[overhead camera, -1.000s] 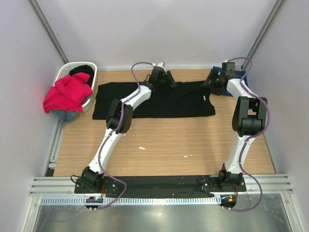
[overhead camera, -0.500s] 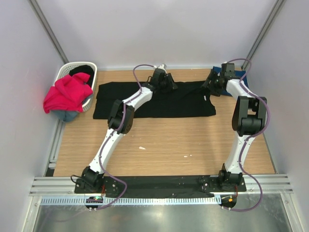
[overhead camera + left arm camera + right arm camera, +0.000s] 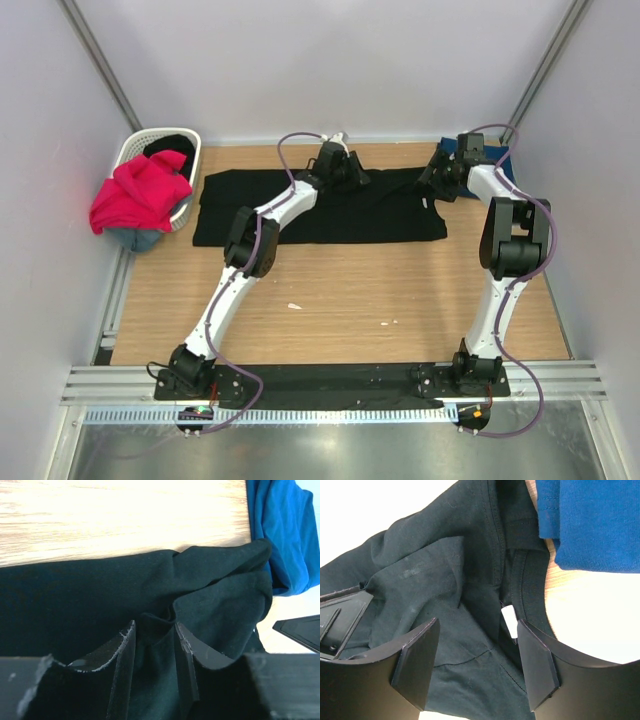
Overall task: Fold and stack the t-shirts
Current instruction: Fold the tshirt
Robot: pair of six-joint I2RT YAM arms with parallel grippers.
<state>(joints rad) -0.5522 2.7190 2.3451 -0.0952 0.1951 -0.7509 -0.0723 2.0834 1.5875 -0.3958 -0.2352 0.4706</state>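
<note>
We are on the black t-shirt [image 3: 320, 205], the first fold as we judge it. It lies spread across the upper middle of the counter [image 3: 330, 300], its collar toward the right. The navy blue t-shirt [image 3: 505, 157] sits at the upper right, just beside that collar end. The magenta-red t-shirt [image 3: 140, 190] hangs over the white basket [image 3: 130, 150] at the upper left.

The left fingers [image 3: 154, 630] stand narrowly apart at the shirt's upper edge, with a raised ridge of black cloth between them. We cannot tell whether they have it firmly clamped. The right fingers [image 3: 478, 625] are spread wide above the collar and its small white label, holding nothing.

Next, we think the right fingers need to drop onto the cloth near the collar and close on a single edge, matching the left. Both arms could then lift that upper edge together and carry it evenly toward the lower edge. The blue shirt lies close enough to be caught by mistake.
</note>
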